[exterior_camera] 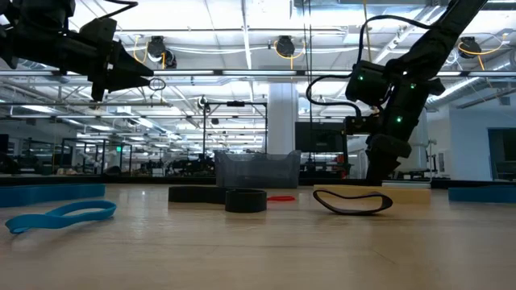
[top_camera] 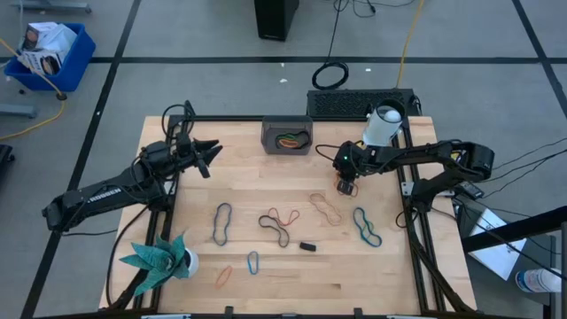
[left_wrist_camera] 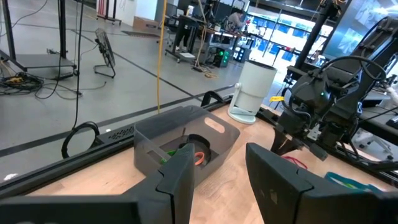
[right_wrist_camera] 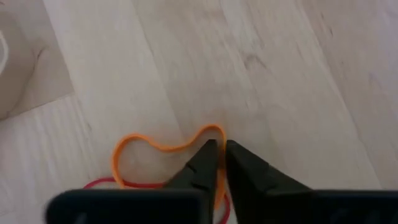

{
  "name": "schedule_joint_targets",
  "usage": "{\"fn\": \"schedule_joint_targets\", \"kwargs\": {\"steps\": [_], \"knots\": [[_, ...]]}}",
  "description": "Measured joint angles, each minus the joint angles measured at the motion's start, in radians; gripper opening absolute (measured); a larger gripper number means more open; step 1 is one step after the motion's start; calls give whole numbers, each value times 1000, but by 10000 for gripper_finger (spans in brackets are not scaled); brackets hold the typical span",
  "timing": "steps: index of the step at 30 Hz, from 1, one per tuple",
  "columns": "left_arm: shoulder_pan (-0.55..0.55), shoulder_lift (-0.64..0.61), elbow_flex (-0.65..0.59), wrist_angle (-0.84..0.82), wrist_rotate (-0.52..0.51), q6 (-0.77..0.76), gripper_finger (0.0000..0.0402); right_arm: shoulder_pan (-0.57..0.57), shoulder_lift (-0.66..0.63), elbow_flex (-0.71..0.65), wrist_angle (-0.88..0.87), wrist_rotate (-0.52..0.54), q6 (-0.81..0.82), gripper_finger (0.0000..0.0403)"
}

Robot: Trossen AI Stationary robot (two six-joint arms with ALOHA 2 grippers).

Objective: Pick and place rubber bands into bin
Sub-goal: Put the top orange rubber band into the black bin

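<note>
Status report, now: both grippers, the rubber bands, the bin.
Right gripper down on the table, pinched shut on the orange band. Left gripper open, raised, empty. Bin holds a few bands; more lie loose on the table. Nothing blocking.

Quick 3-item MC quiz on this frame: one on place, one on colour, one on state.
1. Where does the bin sit?
A. mid table edge, at the top of the high view
B. beside the green plant
C. on the floor by the blue crate

2. What colour is the band at the right tool's tips?
A. teal
B. orange
C. black

3. What state is the left tool in?
A. shut on a blue band
B. down inside the bin
C. open, empty, raised off the table

Answers:
1. A: the bin stands at that edge, between the arms.
2. B: the right tool is pinched on the orange rubber band.
3. C: the left tool shows a clear gap with nothing in it.
</note>
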Motion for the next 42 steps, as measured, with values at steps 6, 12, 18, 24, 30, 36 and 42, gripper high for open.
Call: {"fn": "schedule_joint_targets", "kwargs": {"steps": [6, 12, 18, 24, 30, 36, 42], "knots": [[0, 0, 0, 0, 0, 0, 150, 0, 0, -1, 0, 3, 5, 6], [0, 0, 0, 0, 0, 0, 150, 0, -1, -1, 5, 3, 9, 3], [0, 0, 0, 0, 0, 0, 150, -1, -100, -8, 2, 6, 55, 1], [0, 0, 0, 0, -1, -2, 150, 0, -308, -5, 43, 8, 73, 1], [0, 0, 0, 0, -23, -2, 150, 0, -511, -5, 198, 10, 77, 1], [0, 0, 0, 0, -27, -5, 150, 0, -623, -4, 435, 3, 76, 0], [0, 0, 0, 1, -27, -5, 150, -2, -614, -2, 710, -49, 8, 0]]}}
